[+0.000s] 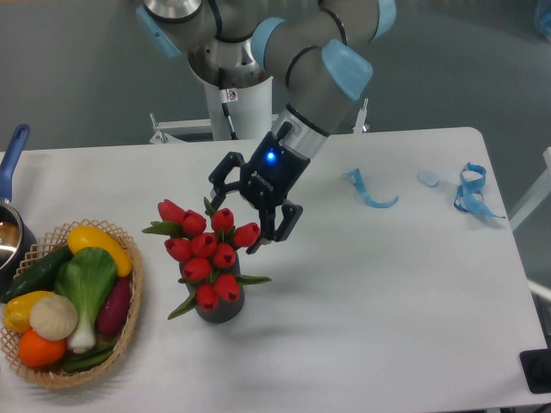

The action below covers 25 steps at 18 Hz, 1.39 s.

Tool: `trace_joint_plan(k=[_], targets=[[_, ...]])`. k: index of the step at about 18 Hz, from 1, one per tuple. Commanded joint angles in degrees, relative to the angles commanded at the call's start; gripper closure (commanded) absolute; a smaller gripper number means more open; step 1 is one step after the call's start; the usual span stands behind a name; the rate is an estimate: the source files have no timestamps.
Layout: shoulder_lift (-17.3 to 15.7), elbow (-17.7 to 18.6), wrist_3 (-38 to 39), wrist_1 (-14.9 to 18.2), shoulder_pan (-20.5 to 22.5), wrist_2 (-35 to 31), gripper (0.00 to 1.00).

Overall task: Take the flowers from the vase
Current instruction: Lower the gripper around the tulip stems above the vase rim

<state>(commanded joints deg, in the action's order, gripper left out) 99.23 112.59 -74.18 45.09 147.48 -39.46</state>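
The flowers stand in the vase on the white bench, left of the middle. The tool hangs at the bunch's upper right edge with its fingers spread apart and nothing between them; one finger sits just beside the rightmost bud, and the other is behind the top bud. Well to the left lies a wicker basket filled with toy vegetables, and a pot with a blue handle shows at the left edge. Blue ribbon scraps and a blue strap lie far off to the right.
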Motion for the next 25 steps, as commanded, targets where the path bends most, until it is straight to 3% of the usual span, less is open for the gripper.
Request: trace_joint_plan(k=[17, 22, 25], targets=[[2.99, -2.02, -0.09, -0.09, -2.46, 0.88, 0.00], [4.13, -2.64, 0.00, -1.58, -2.90, 0.88, 0.00], [4.22, -2.73, 0.00, -1.67, -3.17, 0.88, 0.09]])
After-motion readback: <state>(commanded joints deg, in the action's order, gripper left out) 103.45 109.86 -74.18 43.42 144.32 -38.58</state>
